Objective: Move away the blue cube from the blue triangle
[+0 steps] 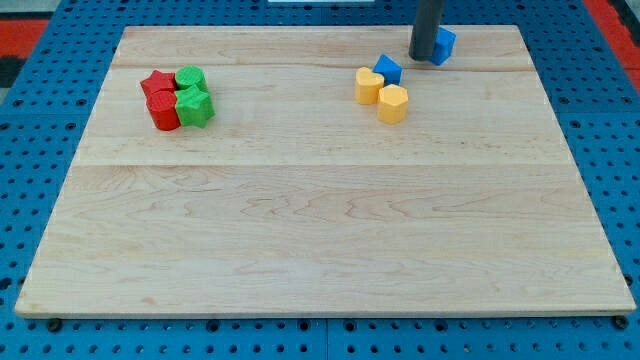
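A blue block that looks like the triangle (388, 69) sits in the upper middle of the wooden board (320, 230), touching the top of a yellow heart-shaped block (368, 85). A second blue block, probably the cube (445, 44), lies near the board's top edge, partly hidden by my rod. My tip (426, 57) rests against that block's left side, about a block's width to the right of the blue triangle.
A yellow hexagon-like block (393, 103) sits just below and to the right of the yellow heart. At the upper left is a tight cluster: a red star (157, 83), a red block (164, 111), a green round block (189, 78) and a green star (196, 105).
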`<state>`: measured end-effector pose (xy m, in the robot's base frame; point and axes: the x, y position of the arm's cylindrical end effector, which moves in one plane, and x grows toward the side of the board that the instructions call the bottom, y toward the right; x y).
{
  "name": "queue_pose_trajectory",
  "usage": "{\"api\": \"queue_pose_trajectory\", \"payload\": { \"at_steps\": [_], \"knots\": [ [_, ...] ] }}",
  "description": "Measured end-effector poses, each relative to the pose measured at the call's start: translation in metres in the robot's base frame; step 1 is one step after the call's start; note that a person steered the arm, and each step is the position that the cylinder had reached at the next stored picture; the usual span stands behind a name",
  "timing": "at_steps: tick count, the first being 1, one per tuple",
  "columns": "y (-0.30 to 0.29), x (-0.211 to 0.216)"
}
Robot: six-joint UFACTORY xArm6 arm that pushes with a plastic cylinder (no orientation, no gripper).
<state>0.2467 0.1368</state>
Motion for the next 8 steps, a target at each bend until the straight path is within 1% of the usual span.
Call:
{"api": "queue_pose_trajectory", "payload": {
  "at_steps": [1,2,3,5,6,7,8],
  "knots": [
    [0.011,-0.01],
    [0.008,0.008],
    [0.014,0.014],
    [0.027,-0.002],
    [0.03,0.017],
    [0.031,0.083],
    [-0.002,0.13]
  ]
}}
